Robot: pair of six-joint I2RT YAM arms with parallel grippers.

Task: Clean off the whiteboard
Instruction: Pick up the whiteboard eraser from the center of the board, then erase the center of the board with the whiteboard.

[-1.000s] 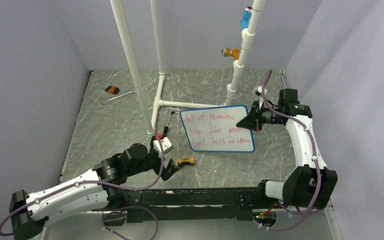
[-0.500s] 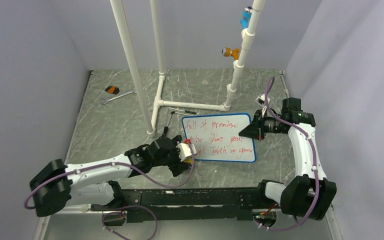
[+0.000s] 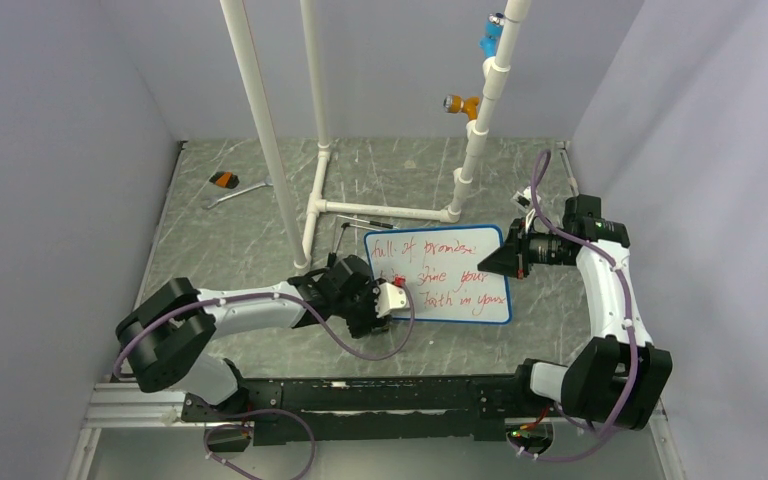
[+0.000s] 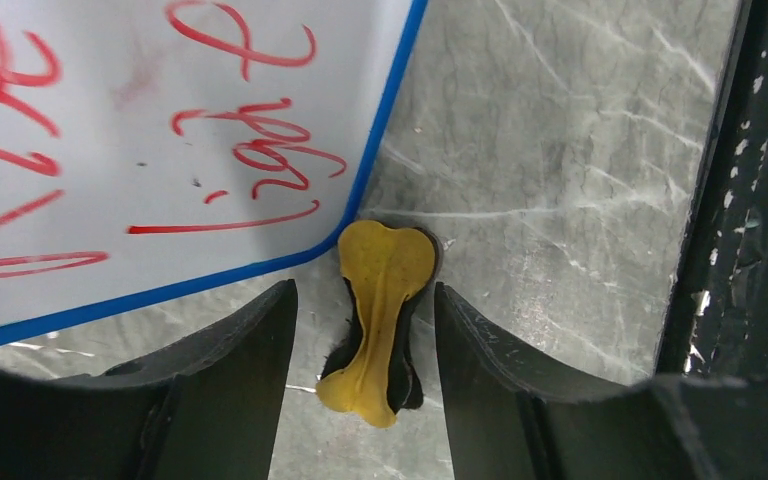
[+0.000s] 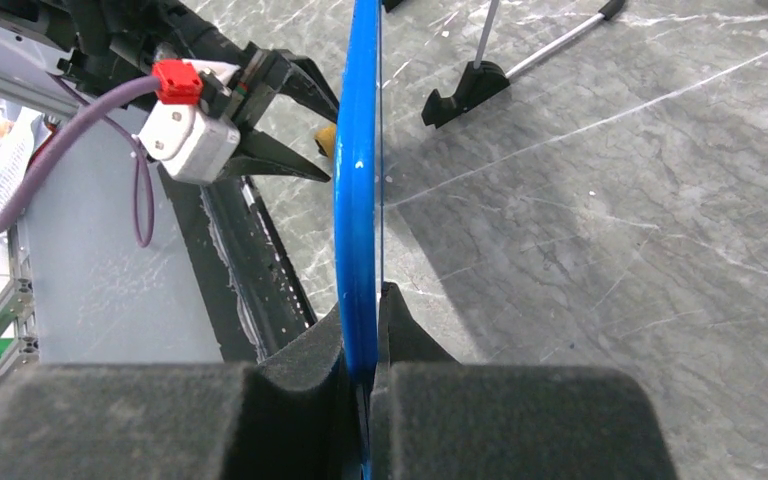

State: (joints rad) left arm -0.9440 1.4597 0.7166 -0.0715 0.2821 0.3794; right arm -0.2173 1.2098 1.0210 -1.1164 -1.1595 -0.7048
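Our right gripper (image 5: 364, 305) clenched on whiteboard (image 3: 440, 275) right rim, toward tabletop (image 3: 240, 230) right edge. Our left gripper (image 4: 362, 292) closing, jaws straddling yellow bone-shaped piece (image 4: 380, 310) at board's near-left corner.

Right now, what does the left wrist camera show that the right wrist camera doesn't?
Left wrist only: the face of the whiteboard with its red handwriting, and the whole yellow bone-shaped piece lying between the open fingers of the left gripper. Right wrist only: the right gripper clamped on the board, seen edge-on, and a metal tool with a black end on the table. Both: the blue frame, the grey table, the left gripper and a bit of the yellow piece.
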